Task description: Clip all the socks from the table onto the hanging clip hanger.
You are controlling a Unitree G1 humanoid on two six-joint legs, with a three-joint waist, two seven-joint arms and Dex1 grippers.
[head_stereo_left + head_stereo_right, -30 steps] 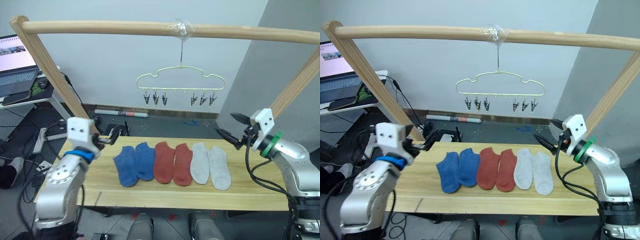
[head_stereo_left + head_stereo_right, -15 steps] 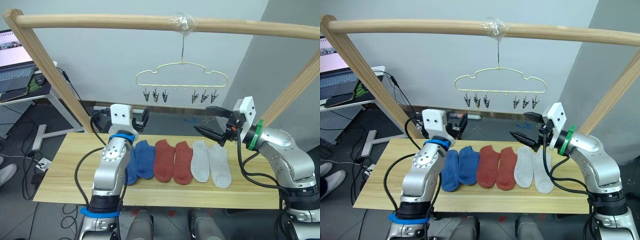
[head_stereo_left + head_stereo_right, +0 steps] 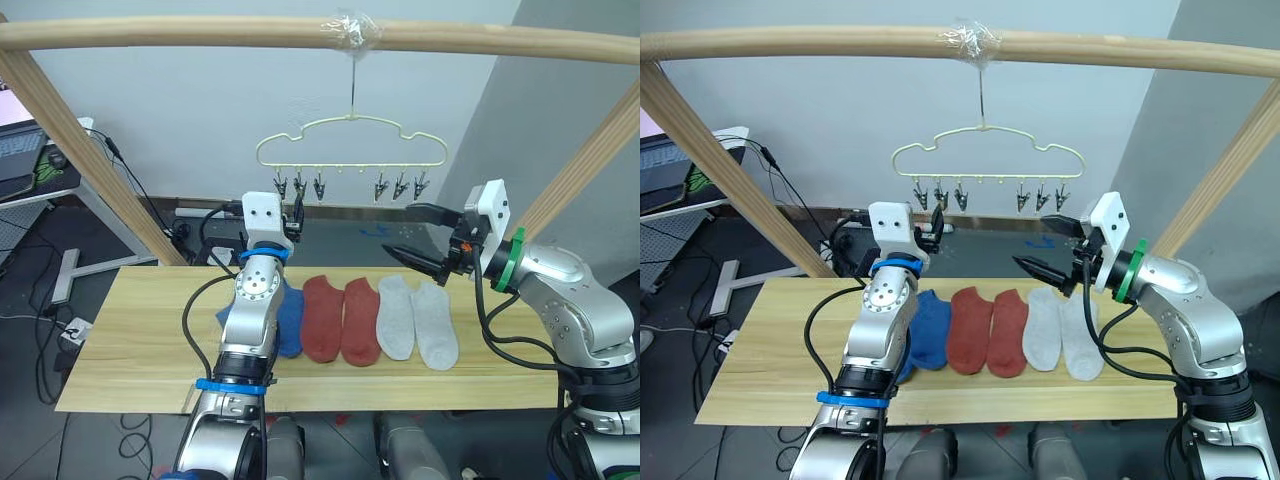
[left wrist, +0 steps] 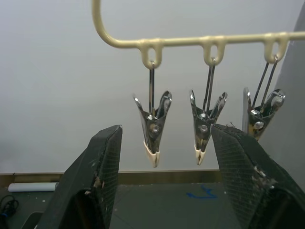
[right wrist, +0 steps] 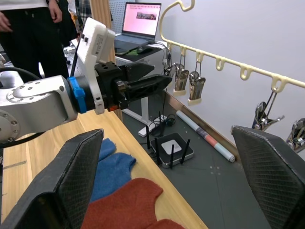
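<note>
Left gripper [image 3: 296,222] is raised above the table's [image 3: 130,350] far edge with its fingers spread and holding nothing, pointing up at the leftmost metal clips [image 4: 153,125] of the clip hanger [image 3: 350,150], which dangles by its hook from a horizontal wooden pole [image 3: 200,32]. That arm stands over the blue socks [image 3: 285,318] and hides part of them. A slanted pole [image 3: 75,150] rises at the table's left end, and beyond it a laptop [image 3: 18,150] sits on a side desk. On the tabletop the socks lie in a row near the middle: blue, then two rust-red socks [image 3: 340,320], then two light grey socks [image 3: 418,322], each touching its neighbour; bare planks stretch wide to the left and along the near edge. Right gripper [image 3: 418,238] hovers above the grey pair, its fingers parted and empty, aimed leftward below the hanger's right-hand clips [image 3: 400,186]. Another slanted pole [image 3: 580,165] stands close behind the right arm. In the right wrist view a person [image 5: 33,33] stands beside the laptop.
</note>
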